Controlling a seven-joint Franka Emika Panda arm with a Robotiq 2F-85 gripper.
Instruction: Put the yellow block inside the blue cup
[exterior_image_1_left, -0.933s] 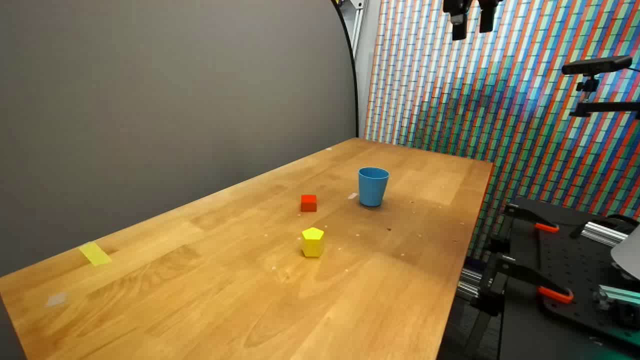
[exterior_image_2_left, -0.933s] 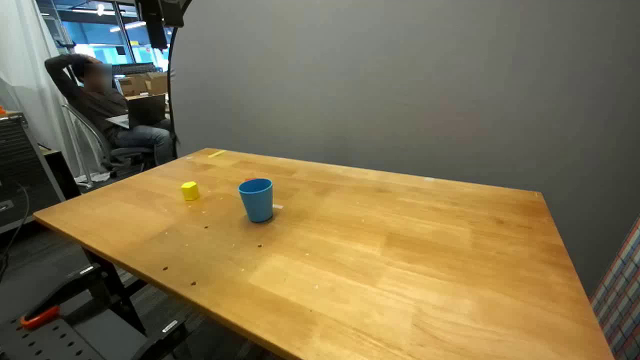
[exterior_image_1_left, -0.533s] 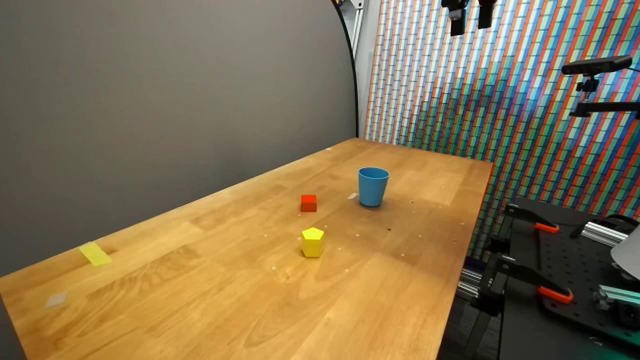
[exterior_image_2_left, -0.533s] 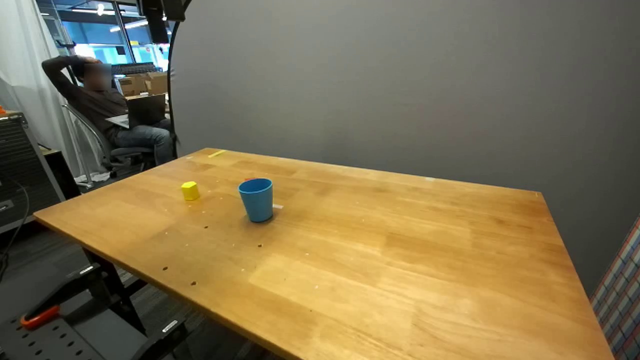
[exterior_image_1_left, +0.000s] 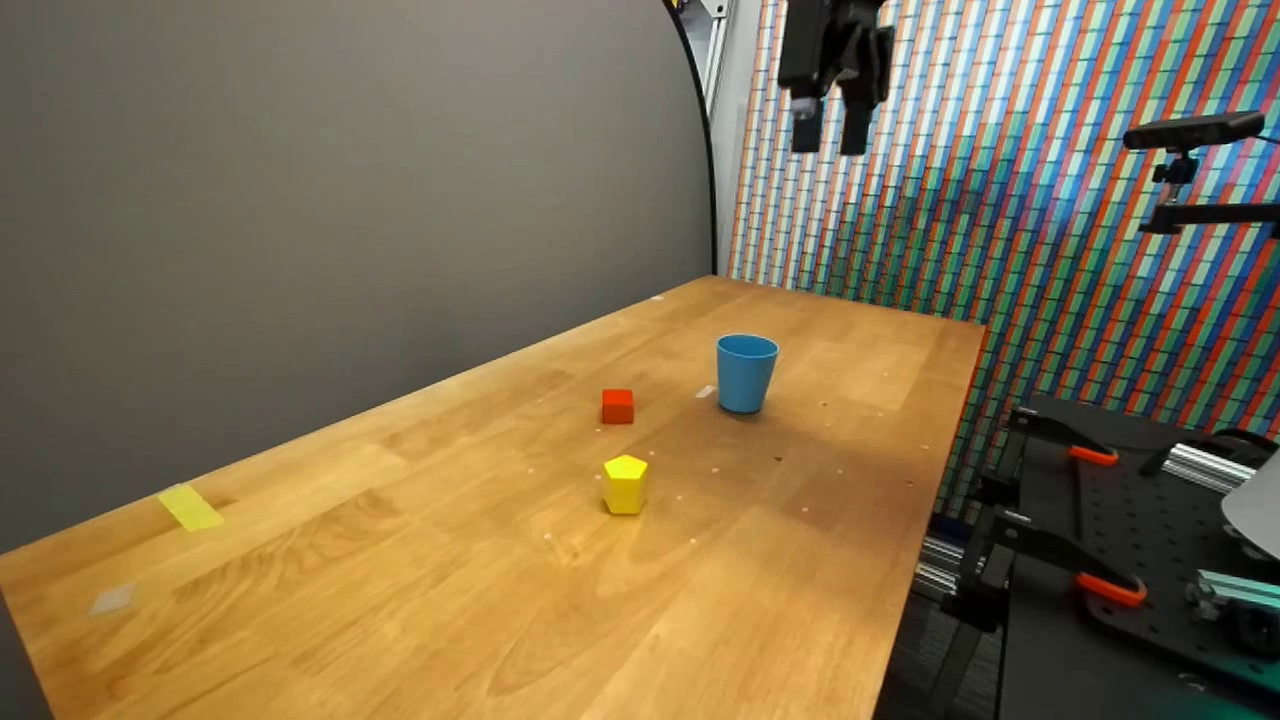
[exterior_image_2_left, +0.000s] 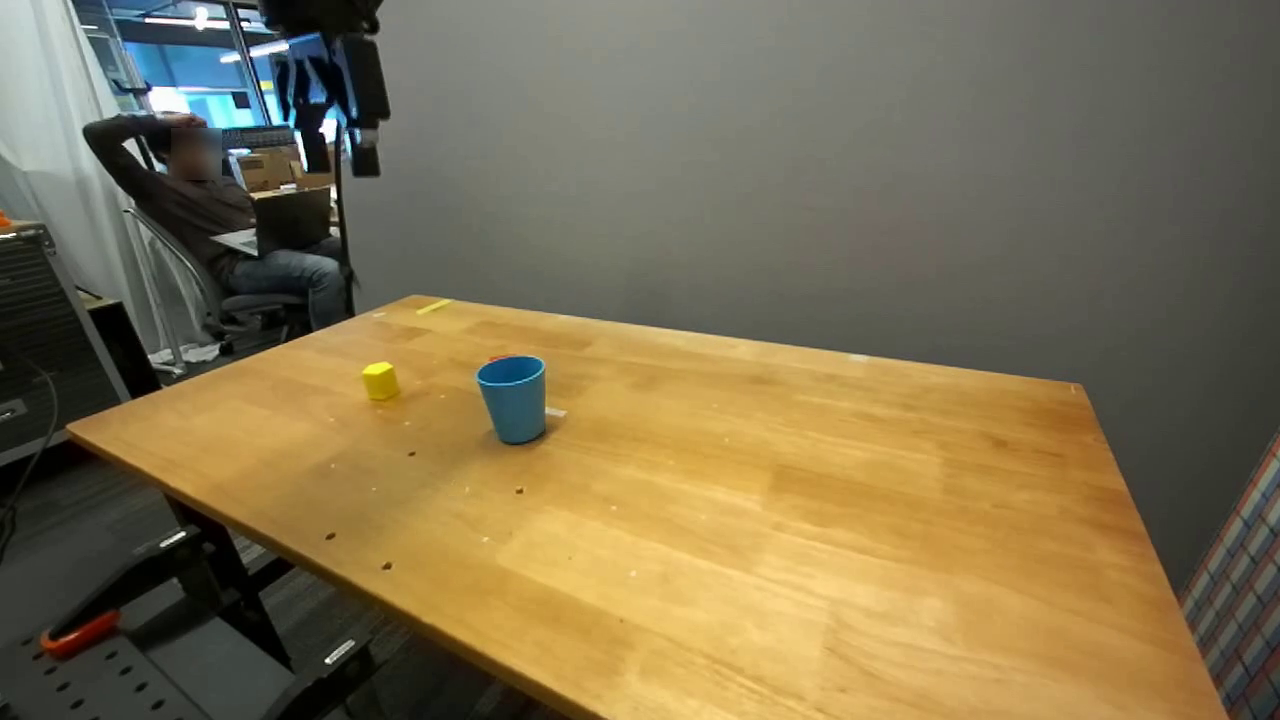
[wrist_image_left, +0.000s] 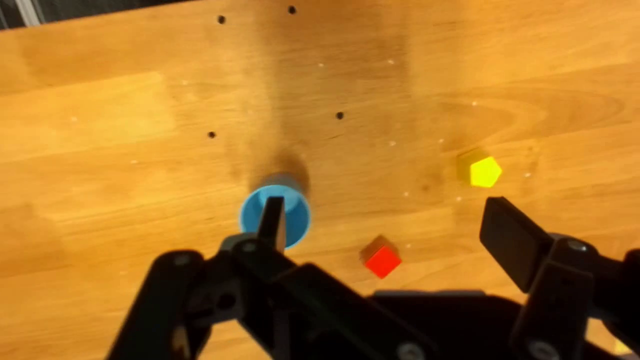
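The two fingers (wrist_image_left: 515, 245) are wide apart, and in the wrist view one of them covers part of the blue cup (wrist_image_left: 297, 215). The gripper (exterior_image_1_left: 830, 135) they belong to hangs in the air, well above the cup's rim. The cup itself stands upright on the wooden table (exterior_image_1_left: 450, 620). The red block (wrist_image_left: 382, 261) sits near the cup and apart from it, showing between the fingers in the wrist view. The yellow block (exterior_image_1_left: 626, 487) stands on the table outside the cup, farther from it than the red block. A flat yellow patch (exterior_image_1_left: 191, 508) lies farther from the cup still. In an exterior view, a seated person (exterior_image_2_left: 205, 220) with a laptop (exterior_image_2_left: 293, 220) appears up and to the left of the cup, and a grey backdrop (exterior_image_2_left: 800, 180) rises behind the cup and the table.
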